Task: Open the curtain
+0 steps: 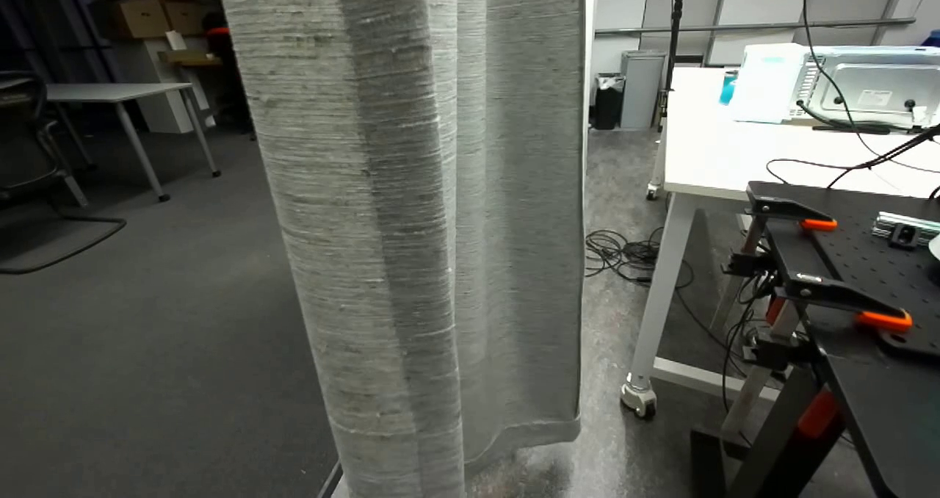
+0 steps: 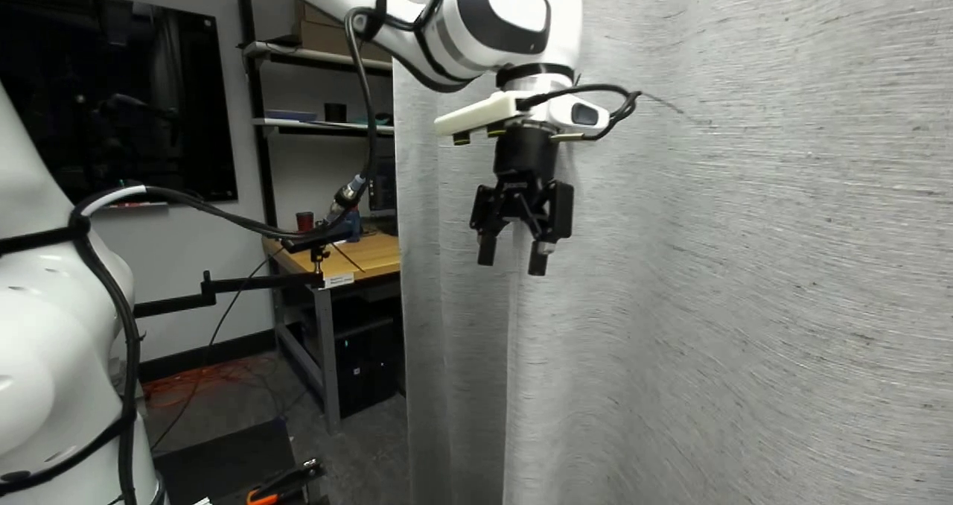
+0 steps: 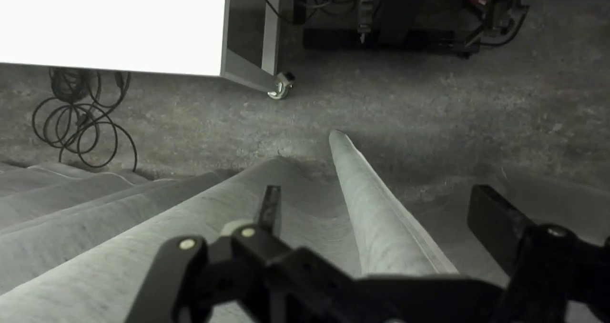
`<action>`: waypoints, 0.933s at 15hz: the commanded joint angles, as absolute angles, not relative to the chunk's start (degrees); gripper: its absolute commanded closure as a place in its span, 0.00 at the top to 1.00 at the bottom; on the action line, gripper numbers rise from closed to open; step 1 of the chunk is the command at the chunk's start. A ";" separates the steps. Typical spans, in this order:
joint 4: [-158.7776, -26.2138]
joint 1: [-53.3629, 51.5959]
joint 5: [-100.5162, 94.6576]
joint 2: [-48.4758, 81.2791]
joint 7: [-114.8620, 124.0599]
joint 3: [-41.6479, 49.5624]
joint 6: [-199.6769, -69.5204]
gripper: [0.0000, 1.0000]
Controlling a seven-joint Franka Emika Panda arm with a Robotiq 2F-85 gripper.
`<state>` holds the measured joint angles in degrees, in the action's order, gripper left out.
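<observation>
The curtain is tall light grey-white woven fabric with soft vertical folds; it shows in both exterior views. My gripper is open, its fingers pointing down in front of the curtain's upper part. In the wrist view the curtain runs down toward the floor, and a fold with its hemmed edge lies between the two spread fingers of the gripper. The fingers are not closed on fabric; I cannot tell whether they touch it. In an exterior view the arm and gripper are not seen.
A white table on casters stands beside the curtain, with a black clamp-edged table nearer. Coiled cables lie on the floor. A wooden workbench, shelves and a monitor arm are behind the robot arm.
</observation>
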<state>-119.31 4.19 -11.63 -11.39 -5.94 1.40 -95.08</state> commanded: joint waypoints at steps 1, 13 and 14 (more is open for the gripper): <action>-127.94 0.80 -14.27 -17.08 -2.35 -1.87 -95.65 1.00; -126.39 -6.26 -8.82 -16.82 -12.96 -4.50 -106.71 1.00; -125.94 -6.53 -7.10 -16.69 -13.80 -4.26 -108.96 1.00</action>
<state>-127.16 -5.09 -10.72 -16.24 -10.28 -5.48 -103.80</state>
